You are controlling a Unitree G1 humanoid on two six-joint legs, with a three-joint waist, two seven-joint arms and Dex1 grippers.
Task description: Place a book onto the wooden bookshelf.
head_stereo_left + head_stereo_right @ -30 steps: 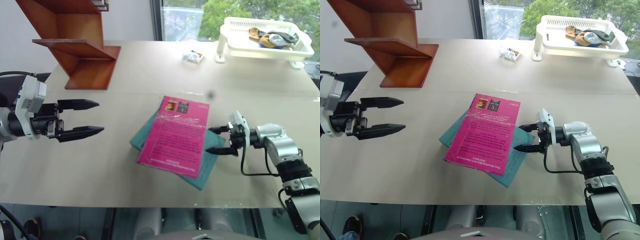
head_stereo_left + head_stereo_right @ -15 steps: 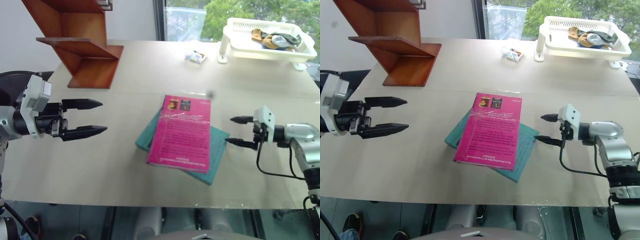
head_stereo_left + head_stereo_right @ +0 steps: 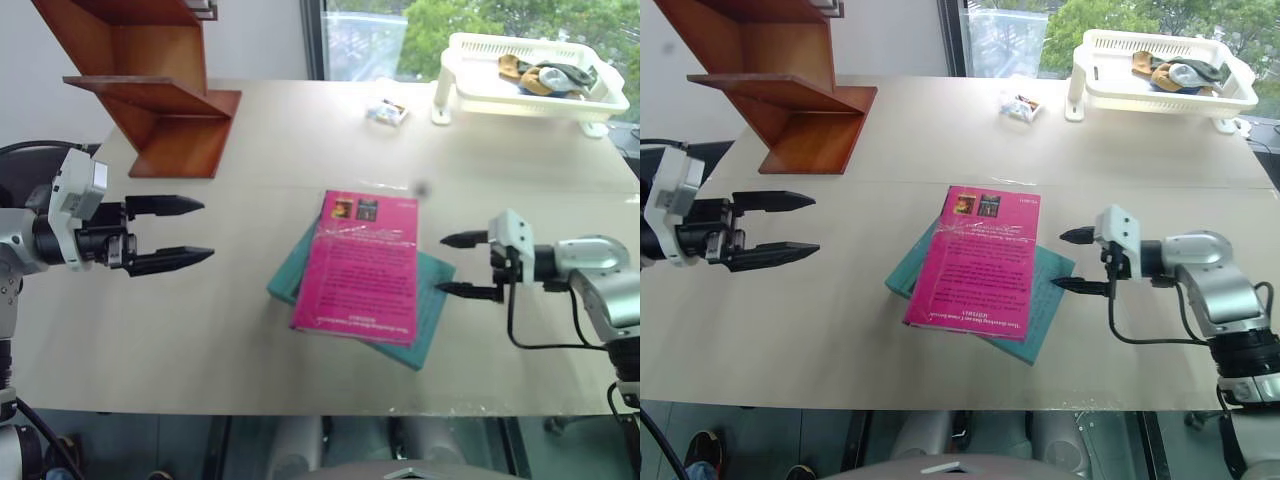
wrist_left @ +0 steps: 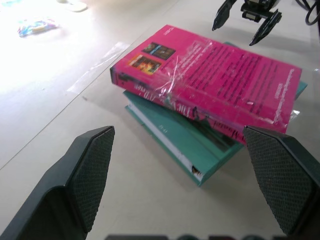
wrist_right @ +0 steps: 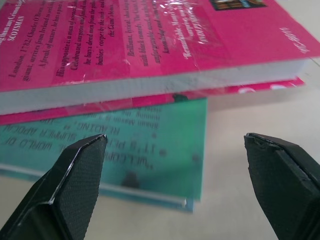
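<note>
1. The right gripper [image 3: 462,266] hangs just beside the right edge of the stacked books, fingers spread apart, nothing between them; it points level toward the pile.
2. The left gripper [image 3: 190,232] hovers over the table [image 3: 300,130] well to the left of the books, its jaws wide and empty.
3. The pink book [image 3: 359,268] lies flat on top of a teal book [image 3: 428,312], near the middle of the table; neither gripper touches it.
4. The wooden bookshelf [image 3: 150,85] stands at the far left corner, well apart from the book.
5. A white basket [image 3: 530,75] sits at the far right; a small packet [image 3: 386,112] lies between them.
</note>
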